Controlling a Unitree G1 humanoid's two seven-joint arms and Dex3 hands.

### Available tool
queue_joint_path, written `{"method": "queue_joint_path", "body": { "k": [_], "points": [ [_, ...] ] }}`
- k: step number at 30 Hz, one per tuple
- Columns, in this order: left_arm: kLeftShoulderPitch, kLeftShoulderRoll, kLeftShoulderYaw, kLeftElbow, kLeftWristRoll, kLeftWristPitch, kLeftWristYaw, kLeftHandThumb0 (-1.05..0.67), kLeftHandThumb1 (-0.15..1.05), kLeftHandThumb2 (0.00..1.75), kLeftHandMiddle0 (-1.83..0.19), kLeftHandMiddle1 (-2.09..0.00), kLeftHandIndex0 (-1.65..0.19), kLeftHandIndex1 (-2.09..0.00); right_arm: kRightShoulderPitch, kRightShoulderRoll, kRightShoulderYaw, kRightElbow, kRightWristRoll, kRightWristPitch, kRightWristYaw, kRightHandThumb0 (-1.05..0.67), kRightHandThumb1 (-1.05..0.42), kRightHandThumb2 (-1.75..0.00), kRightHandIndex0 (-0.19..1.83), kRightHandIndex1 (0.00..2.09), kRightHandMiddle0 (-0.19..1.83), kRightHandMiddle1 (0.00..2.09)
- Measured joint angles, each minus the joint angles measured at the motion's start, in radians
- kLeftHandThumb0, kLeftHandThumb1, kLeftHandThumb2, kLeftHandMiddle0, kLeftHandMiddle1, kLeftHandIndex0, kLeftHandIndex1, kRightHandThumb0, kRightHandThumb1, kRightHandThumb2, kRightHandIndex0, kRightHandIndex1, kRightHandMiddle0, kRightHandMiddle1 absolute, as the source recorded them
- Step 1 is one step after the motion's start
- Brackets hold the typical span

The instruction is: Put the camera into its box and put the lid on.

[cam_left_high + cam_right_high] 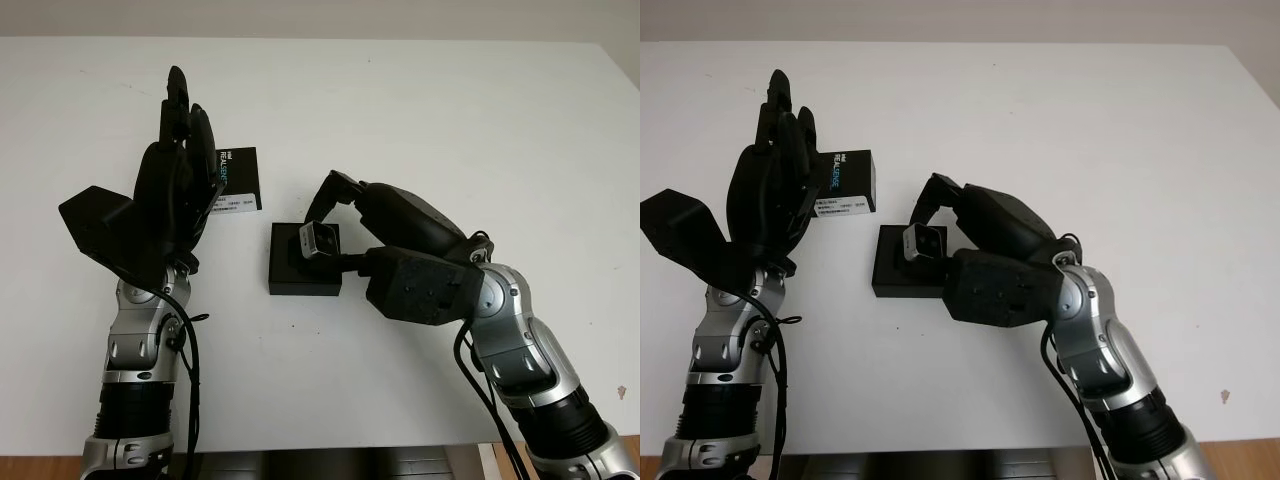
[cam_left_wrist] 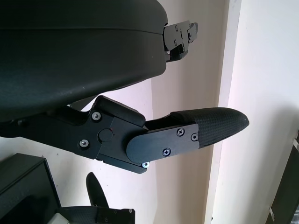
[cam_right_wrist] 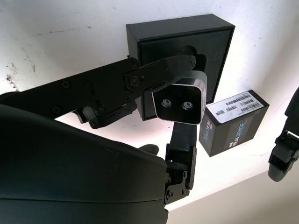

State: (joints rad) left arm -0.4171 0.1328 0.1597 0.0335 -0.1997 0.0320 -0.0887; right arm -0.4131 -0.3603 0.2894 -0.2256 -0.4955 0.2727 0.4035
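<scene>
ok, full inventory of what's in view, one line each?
table: 1, white, carries everything.
box: 1, black, open, centre of the table, under the right hand.
camera: 1, silver-grey with a black two-lens face, pinched in the right hand just above the box.
lid: 1, black with a white barcode label and printed lettering, on the table beyond the box, beside the left hand.
right hand: 1, black, shut on the camera over the box.
left hand: 1, black, open, raised near the lid.
</scene>
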Motion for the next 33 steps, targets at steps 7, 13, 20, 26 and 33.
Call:
{"method": "queue_joint_path", "body": {
  "k": [7,13,20,26,33],
  "points": [
    [0.000,-0.007,0.000,0.000,0.001,0.000,0.008,-0.82,1.05,0.63,0.19,0.00,0.19,0.00,-0.008,0.013,0.005,0.031,0.002,-0.024,-0.010,-0.34,-1.05,-0.30,0.15,0.42,0.27,2.09],
    [0.000,-0.008,0.000,0.000,0.001,0.000,0.002,-0.82,1.05,0.64,0.19,0.00,0.19,0.00,-0.008,0.017,0.009,0.048,0.010,-0.070,-0.020,-0.33,-1.05,-0.28,0.16,0.45,0.08,1.99],
    [0.000,-0.008,0.002,0.000,0.001,-0.001,0.003,-0.82,1.05,0.63,0.19,0.00,0.19,0.00,-0.008,0.017,0.019,0.062,0.005,-0.103,-0.025,-0.34,-1.05,-0.28,0.11,0.59,0.16,2.09],
    [0.000,-0.008,0.002,0.000,0.001,-0.001,0.003,-0.82,1.05,0.63,0.19,0.00,0.19,0.00,-0.007,0.018,0.021,0.062,0.001,-0.106,-0.026,-0.33,-1.05,-0.29,0.06,0.69,0.12,2.09],
    [0.000,-0.008,0.002,0.000,0.001,-0.002,0.003,-0.82,1.05,0.63,0.19,0.00,0.19,0.00,-0.007,0.017,0.020,0.069,0.001,-0.125,-0.034,-0.32,-1.05,-0.30,0.02,0.74,0.02,2.05]
  ]
}}
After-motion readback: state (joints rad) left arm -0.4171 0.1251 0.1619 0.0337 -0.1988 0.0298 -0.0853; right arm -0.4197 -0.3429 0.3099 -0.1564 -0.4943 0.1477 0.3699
